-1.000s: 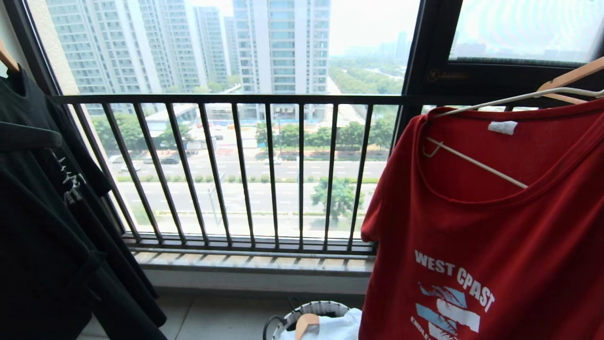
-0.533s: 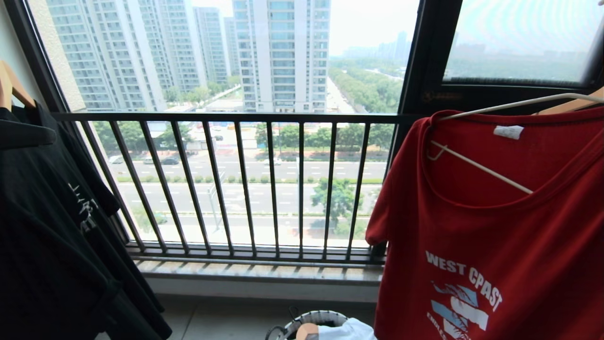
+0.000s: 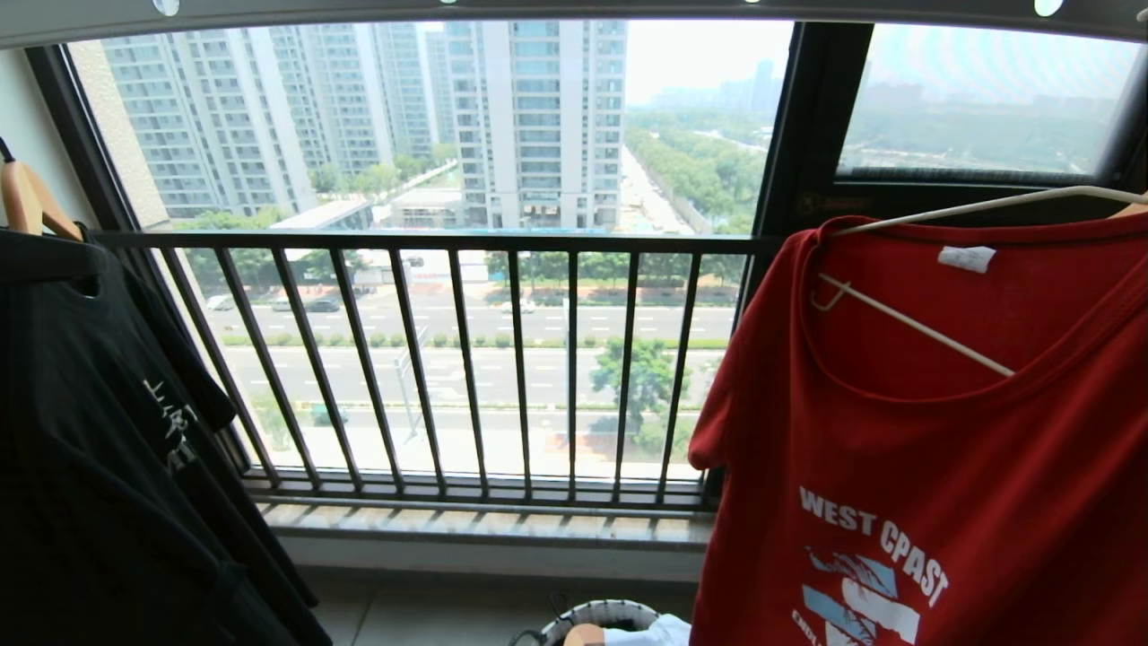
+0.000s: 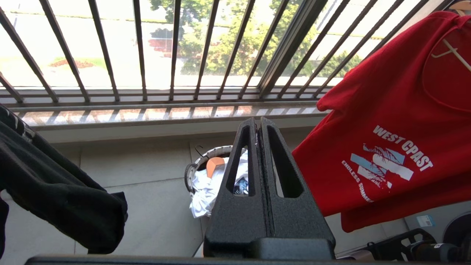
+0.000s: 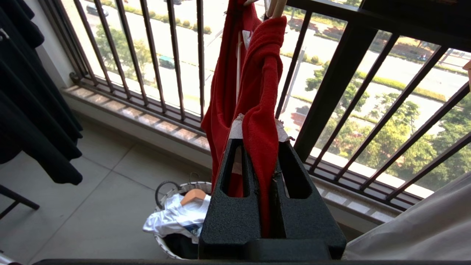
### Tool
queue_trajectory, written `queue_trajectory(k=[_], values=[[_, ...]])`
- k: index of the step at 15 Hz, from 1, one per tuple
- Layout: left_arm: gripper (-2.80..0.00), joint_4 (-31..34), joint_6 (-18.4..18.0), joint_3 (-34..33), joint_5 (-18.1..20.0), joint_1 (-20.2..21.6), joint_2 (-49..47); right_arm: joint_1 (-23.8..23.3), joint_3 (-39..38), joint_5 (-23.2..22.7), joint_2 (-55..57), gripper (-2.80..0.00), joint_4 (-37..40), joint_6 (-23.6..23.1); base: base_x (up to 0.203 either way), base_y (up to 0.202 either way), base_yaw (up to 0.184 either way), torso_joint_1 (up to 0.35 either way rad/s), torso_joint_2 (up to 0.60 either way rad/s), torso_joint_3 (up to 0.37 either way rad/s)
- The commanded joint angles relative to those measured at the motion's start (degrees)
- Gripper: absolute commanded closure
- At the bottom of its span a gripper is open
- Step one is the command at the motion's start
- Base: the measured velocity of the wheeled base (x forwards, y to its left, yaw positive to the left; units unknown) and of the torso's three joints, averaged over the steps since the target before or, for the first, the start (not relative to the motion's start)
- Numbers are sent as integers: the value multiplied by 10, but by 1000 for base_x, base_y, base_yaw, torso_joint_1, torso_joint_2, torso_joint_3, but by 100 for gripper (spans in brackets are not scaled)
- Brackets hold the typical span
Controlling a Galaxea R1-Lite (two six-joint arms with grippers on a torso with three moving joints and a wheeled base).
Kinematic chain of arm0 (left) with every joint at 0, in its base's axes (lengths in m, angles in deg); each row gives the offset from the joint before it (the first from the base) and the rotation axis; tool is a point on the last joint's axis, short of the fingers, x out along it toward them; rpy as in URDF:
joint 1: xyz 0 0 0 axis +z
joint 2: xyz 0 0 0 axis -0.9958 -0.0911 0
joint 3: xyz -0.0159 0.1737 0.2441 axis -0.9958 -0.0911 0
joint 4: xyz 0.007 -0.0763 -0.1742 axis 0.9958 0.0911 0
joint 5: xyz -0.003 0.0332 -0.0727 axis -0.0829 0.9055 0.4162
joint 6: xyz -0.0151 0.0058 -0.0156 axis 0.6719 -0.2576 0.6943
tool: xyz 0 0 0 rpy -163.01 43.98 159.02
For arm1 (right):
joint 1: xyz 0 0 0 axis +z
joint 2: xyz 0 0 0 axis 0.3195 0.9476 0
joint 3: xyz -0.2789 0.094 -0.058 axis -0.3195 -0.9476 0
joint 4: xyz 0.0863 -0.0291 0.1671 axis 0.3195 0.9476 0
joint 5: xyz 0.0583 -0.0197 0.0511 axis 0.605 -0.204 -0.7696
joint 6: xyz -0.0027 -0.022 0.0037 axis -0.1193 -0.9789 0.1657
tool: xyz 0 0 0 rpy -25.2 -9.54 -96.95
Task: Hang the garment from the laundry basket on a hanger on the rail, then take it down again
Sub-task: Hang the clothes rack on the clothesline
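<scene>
The red garment (image 3: pixel 933 431) hangs on the white wire hanger (image 3: pixel 915 327), whose hook runs out of view, so its seat on the grey rail (image 3: pixel 574 11) cannot be confirmed. The right gripper (image 5: pixel 259 147) is clamped on a fold of the shirt; the left gripper (image 4: pixel 258 123) is closed on nothing, out in front of the laundry basket (image 4: pixel 206 158) on the floor. The step looks like hanging the shirt up: next, put the hook on the rail.

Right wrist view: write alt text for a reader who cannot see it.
The right pincer is shut on a fold of a hanging red T-shirt beside black balcony bars. Below, a round basket on the tiled floor holds white clothing.
</scene>
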Motion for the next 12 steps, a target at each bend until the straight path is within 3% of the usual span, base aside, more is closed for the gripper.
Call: queue_trajectory(k=[1, 9, 12], values=[[0, 2, 1, 0, 0, 0, -1, 0, 0, 0, 1, 0, 0, 0, 0, 0, 0, 161, -323, -178], [0, 2, 1, 0, 0, 0, 1, 0, -2, -6, -4, 0, -1, 1, 0, 0, 0, 152, -313, -164], [0, 2, 2, 1, 0, 1, 5, 0, -5, -5, -5, 0, -1, 1, 0, 0, 0, 9, -10, -6]])
